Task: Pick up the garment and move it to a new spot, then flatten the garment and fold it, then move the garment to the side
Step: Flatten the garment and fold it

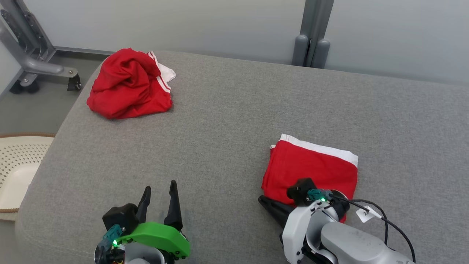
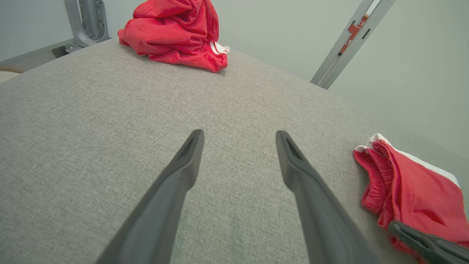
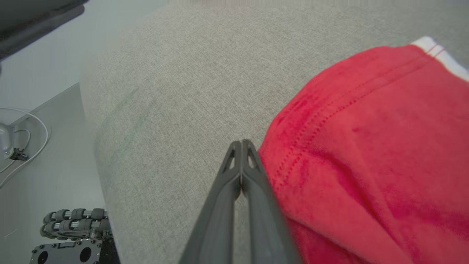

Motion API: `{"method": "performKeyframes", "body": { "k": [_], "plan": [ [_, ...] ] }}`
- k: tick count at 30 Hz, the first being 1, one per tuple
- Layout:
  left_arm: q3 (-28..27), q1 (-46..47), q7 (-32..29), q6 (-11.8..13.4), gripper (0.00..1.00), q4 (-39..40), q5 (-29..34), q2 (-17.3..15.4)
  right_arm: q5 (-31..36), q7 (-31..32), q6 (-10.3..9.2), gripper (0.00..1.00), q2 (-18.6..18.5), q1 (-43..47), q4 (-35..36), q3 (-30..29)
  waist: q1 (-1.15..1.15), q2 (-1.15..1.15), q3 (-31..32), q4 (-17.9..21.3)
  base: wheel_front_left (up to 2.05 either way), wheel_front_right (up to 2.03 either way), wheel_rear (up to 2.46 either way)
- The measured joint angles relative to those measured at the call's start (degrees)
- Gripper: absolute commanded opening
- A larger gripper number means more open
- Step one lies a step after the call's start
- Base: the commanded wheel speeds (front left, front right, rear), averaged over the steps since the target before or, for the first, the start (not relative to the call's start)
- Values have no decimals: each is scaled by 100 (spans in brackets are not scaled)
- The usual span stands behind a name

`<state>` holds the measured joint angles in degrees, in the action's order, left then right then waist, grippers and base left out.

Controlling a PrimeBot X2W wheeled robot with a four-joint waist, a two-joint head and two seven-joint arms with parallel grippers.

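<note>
**Folded garment**: red with a white band along its far edge, laid flat on the right part of the grey cushion, close to the near side. The cloth is judged light, soft and limp, with no stiffness of its own. The folds are likely to be lost if one layer alone is lifted, so a hold through all layers at the near hem, or a push along the cushion, is advised.

**Right gripper**: fingers pressed together with nothing caught between them, laid low beside the garment's near left edge and apparently touching it.

**Left gripper**: fingers spread wide over bare cushion, empty.

**Crumpled garment**: a second red piece, heaped at the far left corner, well apart.
</note>
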<state>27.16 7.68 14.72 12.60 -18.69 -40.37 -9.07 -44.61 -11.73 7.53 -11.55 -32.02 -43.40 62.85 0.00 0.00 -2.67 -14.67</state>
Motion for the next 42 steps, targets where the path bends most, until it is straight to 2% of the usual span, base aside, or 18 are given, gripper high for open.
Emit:
{"method": "performKeyframes", "body": {
  "k": [4, 8, 9, 10, 11, 12, 13, 14, 21, 26, 30, 36, 42],
  "plan": [
    [-48, -1, 5, -25, 100, -25, 2, 15, -40, -213, 0, 0, -10, -143, 83, 81, 0, 0, 41, 91, 0, 0, 0],
    [-93, -7, 7, -31, 100, -41, 19, 13, -32, -305, 0, 1, -47, -196, 296, -114, 0, 0, 112, 210, 0, 0, 0],
    [-94, -9, 7, -33, 100, -40, 21, 11, -10, -309, 0, 9, -53, -204, 344, -201, 0, 0, 133, 240, 0, 0, 0],
    [-101, -10, 10, -44, 100, -38, 48, 9, 29, -318, 0, 27, -66, -205, 452, -392, 0, 0, 162, 286, 0, 0, 0],
    [-101, -10, 19, -45, 100, -35, 77, 8, 101, -325, 0, 40, -87, -203, 563, -620, 0, 0, 186, 328, 0, 0, 0],
    [-101, -9, 24, -46, 100, -34, 101, 5, 182, -325, 0, 58, -104, -196, 658, -810, 0, 0, 203, 361, 0, 0, 0],
    [-98, -8, 24, -46, 100, -33, 125, 5, 297, -327, -1, 84, -127, -157, 761, -1047, 0, 0, 226, 402, 0, 0, 0],
    [-94, -6, 24, -44, 100, -36, 154, 7, 408, -328, 0, 100, -146, -65, 838, -1319, 0, 0, 250, 444, 0, 0, 0],
    [-8, 114, 32, -49, 100, -48, 348, 68, 1367, -332, 0, 100, -45, 802, 1271, -3154, 0, 0, 418, 671, 0, 0, 0],
    [-11, 107, 32, -93, 100, -118, 432, 119, 2147, -332, 0, 100, 226, 1560, 1635, -4381, 0, 0, 534, 831, 0, 0, 0],
    [-94, -29, 33, -110, 100, -166, 502, 168, 2781, -333, -1, 100, 486, 2157, 1841, -5100, 0, 0, 619, 956, 0, 0, 0],
    [-303, -340, 42, -153, 100, -113, 669, 201, 3227, -331, 0, 100, 776, 2724, 2205, -5636, 0, 0, 717, 1159, 0, 0, 0],
    [-480, -590, 42, -223, 100, -24, 848, 209, 3276, -246, -1, 100, 861, 2951, 2490, -5784, 0, 0, 779, 1297, 0, 0, 0]
  ]
}}
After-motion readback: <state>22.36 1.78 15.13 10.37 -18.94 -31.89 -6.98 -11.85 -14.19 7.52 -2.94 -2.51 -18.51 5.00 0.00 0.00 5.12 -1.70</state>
